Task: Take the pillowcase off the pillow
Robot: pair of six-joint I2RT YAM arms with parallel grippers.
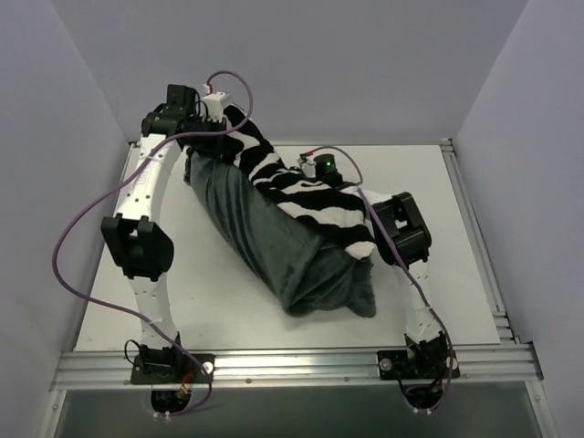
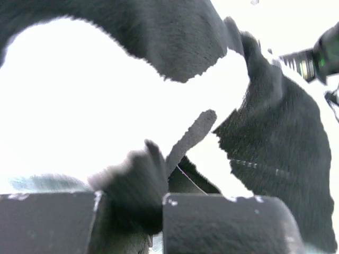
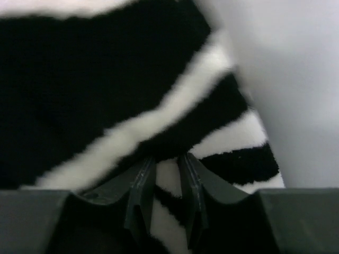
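The pillowcase [image 1: 306, 196] is zebra-striped black and white on one face and dark grey [image 1: 265, 242] on the other. It lies bulging diagonally across the table, its far end lifted. The white pillow is hidden inside it. My left gripper [image 1: 217, 119] holds the raised far-left corner; in the left wrist view the gripper [image 2: 153, 211] is shut on a dark fold of the pillowcase [image 2: 135, 185]. My right gripper [image 1: 312, 173] sits on the striped face, and in the right wrist view it [image 3: 165, 185] is slightly open over the pillowcase [image 3: 79, 79].
The white table [image 1: 182, 292] is enclosed by grey walls at the back and on both sides. A metal rail [image 1: 292, 365] runs along the near edge. Purple cables [image 1: 68, 246] loop off the left arm.
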